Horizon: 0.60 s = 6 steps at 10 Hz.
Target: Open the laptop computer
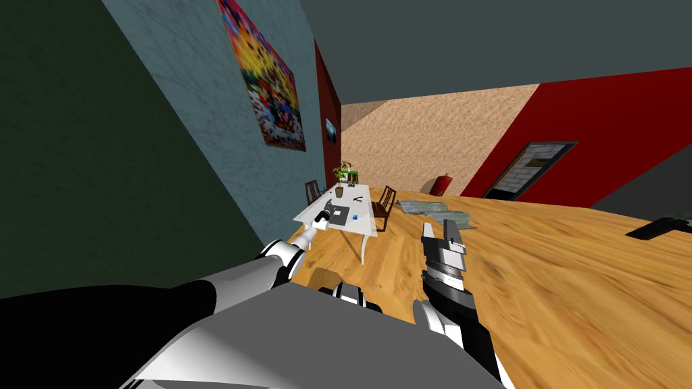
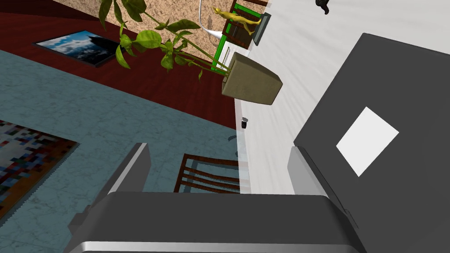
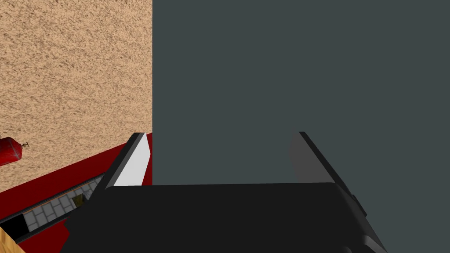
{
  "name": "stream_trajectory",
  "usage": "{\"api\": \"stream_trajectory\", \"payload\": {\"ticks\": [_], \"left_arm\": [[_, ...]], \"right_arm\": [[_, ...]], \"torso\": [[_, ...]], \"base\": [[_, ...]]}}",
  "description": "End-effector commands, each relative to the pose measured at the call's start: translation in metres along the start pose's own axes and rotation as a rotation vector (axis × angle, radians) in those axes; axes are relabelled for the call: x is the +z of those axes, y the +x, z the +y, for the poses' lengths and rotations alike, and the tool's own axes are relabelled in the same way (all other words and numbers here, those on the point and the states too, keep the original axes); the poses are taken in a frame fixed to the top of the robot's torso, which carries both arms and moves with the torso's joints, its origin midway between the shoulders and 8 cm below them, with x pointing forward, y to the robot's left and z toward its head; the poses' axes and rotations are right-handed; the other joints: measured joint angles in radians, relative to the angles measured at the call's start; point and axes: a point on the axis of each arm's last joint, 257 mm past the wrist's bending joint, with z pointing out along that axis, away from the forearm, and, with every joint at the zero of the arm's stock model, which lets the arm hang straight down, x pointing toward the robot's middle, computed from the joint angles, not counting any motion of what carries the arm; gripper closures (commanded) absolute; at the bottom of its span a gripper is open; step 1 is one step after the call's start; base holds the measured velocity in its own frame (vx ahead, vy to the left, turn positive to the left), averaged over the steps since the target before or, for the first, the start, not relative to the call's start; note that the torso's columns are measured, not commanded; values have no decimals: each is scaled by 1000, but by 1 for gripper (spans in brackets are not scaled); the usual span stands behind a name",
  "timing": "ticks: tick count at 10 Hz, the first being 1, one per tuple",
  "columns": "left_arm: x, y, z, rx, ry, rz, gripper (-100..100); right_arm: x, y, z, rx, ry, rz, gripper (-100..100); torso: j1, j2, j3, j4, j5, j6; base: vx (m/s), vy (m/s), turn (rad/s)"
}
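In the head view, the left arm reaches out to a white rectangular worktop (image 1: pixel 353 227) standing against the blue-grey wall. The left gripper (image 1: pixel 322 217) sits at the near end of the worktop, just beside a dark grey, flat laptop (image 1: pixel 338 214) that lies on it. The laptop is small here, and its lid cannot be read from this view. A leafy green plant (image 1: pixel 340 177) stands farther along the worktop. A brown slatted wooden chair (image 1: pixel 384 201) stands at the worktop's far side. The right gripper (image 1: pixel 440 231) is held up over the wooden floor, well apart from the worktop.

In the left wrist view, the left gripper (image 2: pixel 219 171) has its fingers spread wide, with nothing between them. One finger (image 2: pixel 307 169) overlaps the near edge of the laptop (image 2: pixel 408 83), but contact cannot be confirmed. The other finger hangs beyond the rim of the worktop (image 2: pixel 281 114), to the left of another brown slatted chair (image 2: pixel 206 173). The laptop lies flat with its lid shut and a white square on top. It is cut off by the picture's edge and partly hidden by the gripper's body. The plant (image 2: pixel 252 79), in an olive-brown box-shaped pot, stands on the worktop beyond the laptop. A small dark object (image 2: pixel 244 123) at the rim is too small to identify.

In the right wrist view, the right gripper (image 3: pixel 219 160) is also spread wide and holds nothing.
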Motion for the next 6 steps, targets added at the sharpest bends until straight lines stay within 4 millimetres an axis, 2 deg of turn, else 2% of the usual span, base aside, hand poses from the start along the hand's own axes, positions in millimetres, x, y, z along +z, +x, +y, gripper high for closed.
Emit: {"api": "stream_trajectory", "payload": {"ticks": [1,3,4,6], "left_arm": [[16,13,-13,5,0,10,-100],[15,10,-10,5,-6,6,-100],[15,10,-9,5,-7,5,0],[15,10,-9,5,-7,5,0]], "right_arm": [[0,0,0,0,0,0,0],[0,0,0,0,0,0,0],[0,0,0,0,0,0,0],[0,0,0,0,0,0,0]], "torso": [[-2,2,1,1,0,2],[-1,-3,-2,-1,0,1],[-1,-4,-2,-1,0,1],[-1,-2,-1,-1,0,1]], "base": [[-43,-7,-46],[-6,1,-13],[0,0,0],[0,0,0]]}}
